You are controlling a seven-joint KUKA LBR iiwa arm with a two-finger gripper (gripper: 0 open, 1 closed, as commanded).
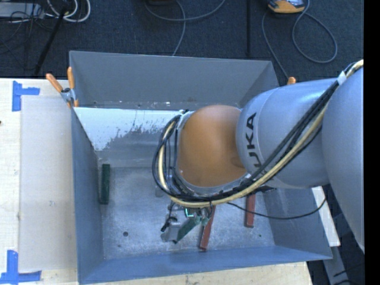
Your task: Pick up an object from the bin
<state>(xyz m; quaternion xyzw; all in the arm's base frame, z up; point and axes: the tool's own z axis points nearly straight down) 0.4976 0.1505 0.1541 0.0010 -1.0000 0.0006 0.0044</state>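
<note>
The gripper (181, 225) hangs low over the grey metal bin's (119, 132) front-middle floor, just beside a slim reddish-brown stick (205, 236) (probably light and stiff, best pinched mid-length across its width). Whether the gripper is apart or together cannot be told.

Robot lab setup: big grey arm (285, 135) wrapped in wiring comes in from the right of frame, grey metal bin (172, 79) sits mid-frame, loose cables (74, 5) lie on dark carpet (119, 28) along the top.
</note>
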